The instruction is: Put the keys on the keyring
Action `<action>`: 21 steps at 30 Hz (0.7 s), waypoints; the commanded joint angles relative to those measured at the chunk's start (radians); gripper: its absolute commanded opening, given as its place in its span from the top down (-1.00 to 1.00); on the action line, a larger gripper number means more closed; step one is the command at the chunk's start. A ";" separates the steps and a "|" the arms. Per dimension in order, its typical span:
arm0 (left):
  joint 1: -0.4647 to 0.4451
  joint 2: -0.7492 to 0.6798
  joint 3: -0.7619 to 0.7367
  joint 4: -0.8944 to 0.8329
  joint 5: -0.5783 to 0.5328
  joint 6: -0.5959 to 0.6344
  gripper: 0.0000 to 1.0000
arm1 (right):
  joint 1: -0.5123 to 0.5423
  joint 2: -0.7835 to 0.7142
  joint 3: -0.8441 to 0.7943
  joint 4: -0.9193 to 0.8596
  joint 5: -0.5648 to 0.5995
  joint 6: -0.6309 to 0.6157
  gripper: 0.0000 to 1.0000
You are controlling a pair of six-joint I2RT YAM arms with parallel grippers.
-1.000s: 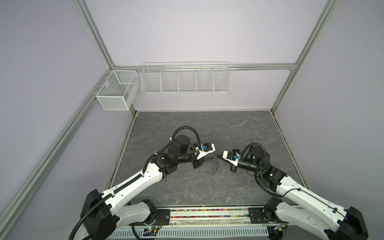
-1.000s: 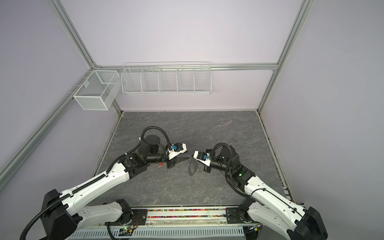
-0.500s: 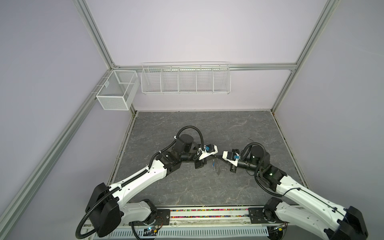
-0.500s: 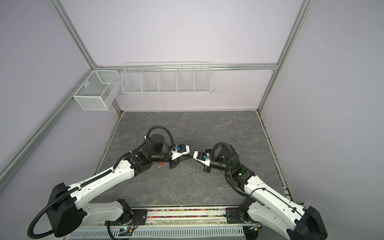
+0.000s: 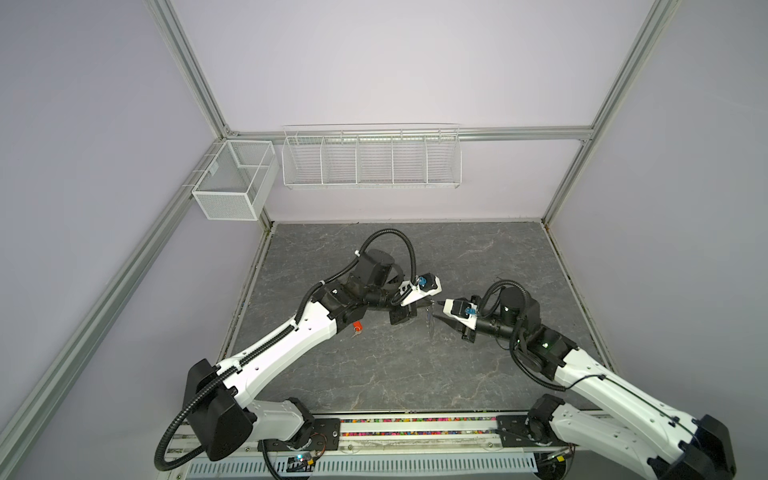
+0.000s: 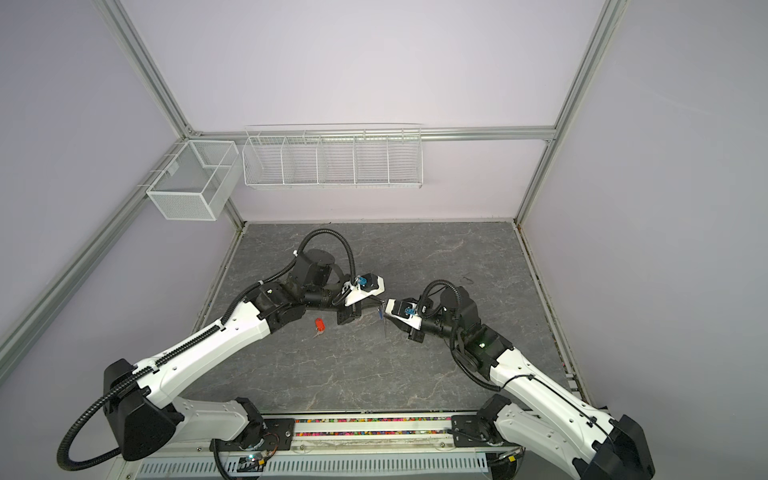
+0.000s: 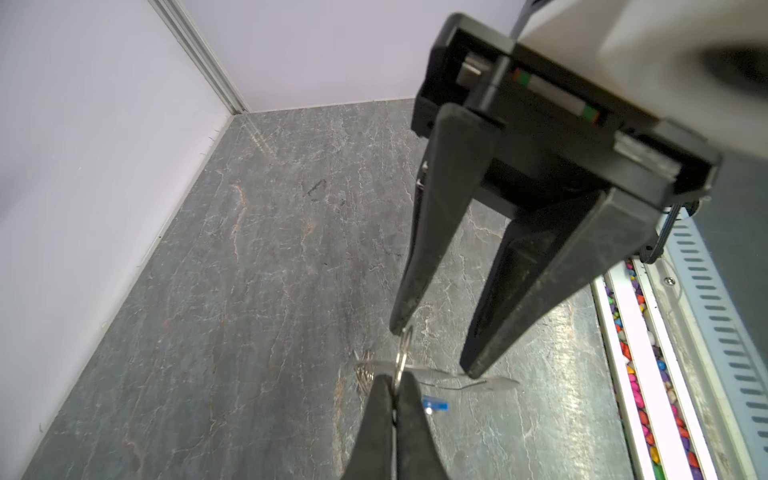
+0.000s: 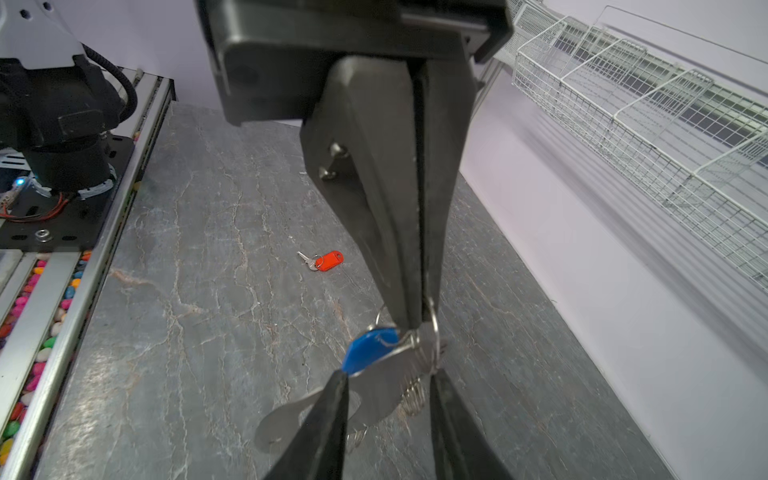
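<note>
Hanging free for threading, the keyring [image 8: 378, 399] was pinched by the closed left gripper [image 8: 417, 321]; the right gripper [image 7: 436, 350] was parted, empty.

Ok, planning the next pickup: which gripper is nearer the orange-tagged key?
Left, narrowly. The left gripper, shut on the keyring, reaches in from the side of the orange-tagged key; the right gripper, open, faces it just beyond.

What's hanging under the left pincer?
A silver ring pinched in the shut left pincer, with the blue tag and grey keyring hanging below. I cannot make out the tag's key. The open right pincer covers part of the keyring.
</note>
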 commanded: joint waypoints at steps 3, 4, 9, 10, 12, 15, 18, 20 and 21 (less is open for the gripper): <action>-0.012 0.061 0.168 -0.334 -0.089 0.040 1.00 | -0.002 -0.011 0.037 -0.031 0.044 0.073 0.39; -0.017 0.075 0.195 -0.369 -0.103 0.037 1.00 | -0.002 -0.011 0.033 -0.008 0.040 0.093 0.42; -0.042 0.131 0.295 -0.483 -0.151 0.000 1.00 | 0.024 -0.005 0.021 0.052 0.094 0.088 0.42; -0.049 0.145 0.312 -0.496 -0.161 -0.012 1.00 | 0.033 -0.001 0.023 0.057 0.112 0.084 0.39; -0.059 0.166 0.341 -0.519 -0.165 -0.031 1.00 | 0.048 0.014 0.030 0.056 0.120 0.068 0.38; -0.075 0.192 0.378 -0.549 -0.177 -0.038 1.00 | 0.079 0.043 0.045 0.044 0.147 0.049 0.39; -0.084 0.211 0.416 -0.579 -0.181 -0.044 1.00 | 0.100 0.062 0.043 0.059 0.194 0.041 0.40; -0.090 0.225 0.440 -0.599 -0.184 -0.057 1.00 | 0.115 0.068 0.038 0.078 0.235 0.033 0.44; -0.090 0.232 0.451 -0.609 -0.184 -0.063 1.00 | 0.121 0.068 0.036 0.082 0.253 0.029 0.45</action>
